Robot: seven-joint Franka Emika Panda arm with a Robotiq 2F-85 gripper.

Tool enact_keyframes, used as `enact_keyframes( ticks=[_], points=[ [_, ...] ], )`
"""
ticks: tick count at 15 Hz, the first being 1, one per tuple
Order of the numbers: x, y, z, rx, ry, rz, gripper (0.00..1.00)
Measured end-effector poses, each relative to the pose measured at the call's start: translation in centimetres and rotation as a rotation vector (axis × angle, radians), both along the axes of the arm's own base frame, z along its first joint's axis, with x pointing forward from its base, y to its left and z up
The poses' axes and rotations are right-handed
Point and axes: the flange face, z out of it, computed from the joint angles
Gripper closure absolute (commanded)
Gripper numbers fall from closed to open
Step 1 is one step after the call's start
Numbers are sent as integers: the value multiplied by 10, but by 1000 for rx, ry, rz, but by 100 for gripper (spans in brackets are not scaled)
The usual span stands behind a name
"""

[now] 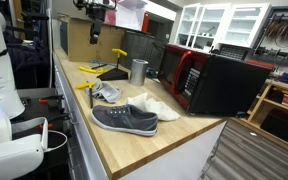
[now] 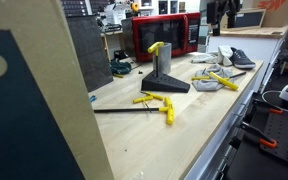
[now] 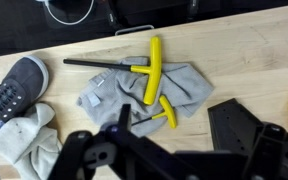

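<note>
While the gripper (image 3: 174, 155) hangs wide open and empty, two wrenches (image 3: 154, 68) lie on one cloth (image 3: 189, 88) beside one shoe (image 3: 14, 85); one cup (image 1: 138, 70), contents hidden.

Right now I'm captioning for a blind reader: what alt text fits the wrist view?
A yellow T-handle wrench lies across a grey cloth on a wooden table, seen from above. A grey shoe and a white cloth lie at frame left, a black block at right; the blurred claw fills the bottom edge.

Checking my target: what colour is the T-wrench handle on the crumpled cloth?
Yellow T-wrench handle, on grey cloth; wrist view shows best.
</note>
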Motion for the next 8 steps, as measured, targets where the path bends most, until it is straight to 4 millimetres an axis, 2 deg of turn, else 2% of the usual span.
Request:
enact_keyframes(
  ticks=[3, 8],
  points=[
    [5, -9, -15, -20, 5, -61, 0],
    [5, -8, -15, -20, 6, -58, 0]
  ],
)
